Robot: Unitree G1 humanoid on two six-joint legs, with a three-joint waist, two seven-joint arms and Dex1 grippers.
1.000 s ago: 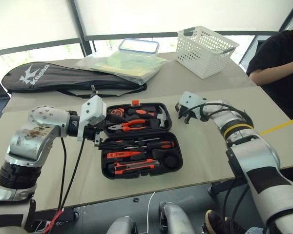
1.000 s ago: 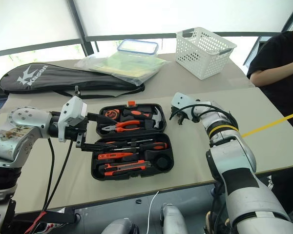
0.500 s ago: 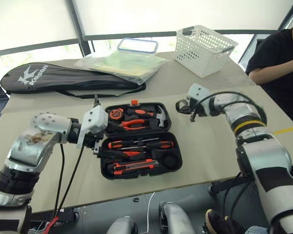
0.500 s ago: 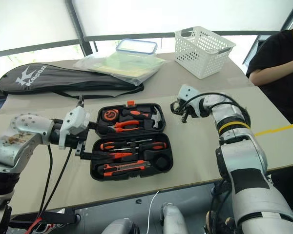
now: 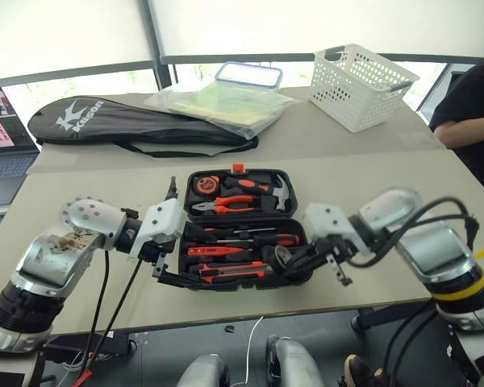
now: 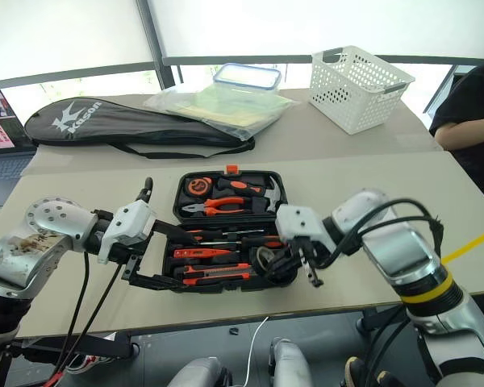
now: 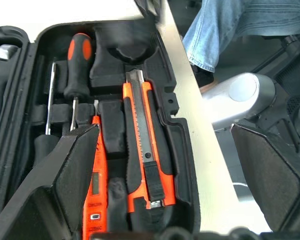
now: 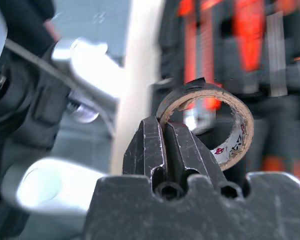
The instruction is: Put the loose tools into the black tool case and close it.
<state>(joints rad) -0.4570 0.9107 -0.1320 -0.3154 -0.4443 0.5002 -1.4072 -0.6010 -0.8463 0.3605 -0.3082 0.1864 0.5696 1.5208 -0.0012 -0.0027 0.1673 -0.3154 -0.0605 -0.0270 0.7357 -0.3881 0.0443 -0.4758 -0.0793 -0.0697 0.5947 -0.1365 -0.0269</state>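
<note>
The black tool case (image 5: 187, 193) lies open at the table's middle. In its near half sit an orange-and-black screwdriver (image 7: 77, 55), the slim orange tester (image 7: 95, 185) and the utility knife (image 7: 145, 140). My left gripper (image 5: 177, 238) is open wide, its fingers (image 7: 75, 170) straddling the near half's left end without touching the tools. My right gripper (image 5: 298, 260) is shut on the wall of the small black tape roll (image 8: 210, 125), holding it on edge over the right end of the near half (image 6: 262, 258).
Pliers (image 5: 234, 203), a hammer and a tape measure fill the case's far half. Behind it lie a long black racket bag (image 5: 137, 129), a plastic bag with a lidded box (image 5: 226, 101) and a white basket (image 5: 363, 76). A laptop (image 5: 4, 137) sits far left and a person (image 5: 476, 113) far right.
The camera has shifted. My right gripper swung from beyond the case's far right corner down to its near right end, carrying the tape roll. My left gripper sank a little towards the case.
</note>
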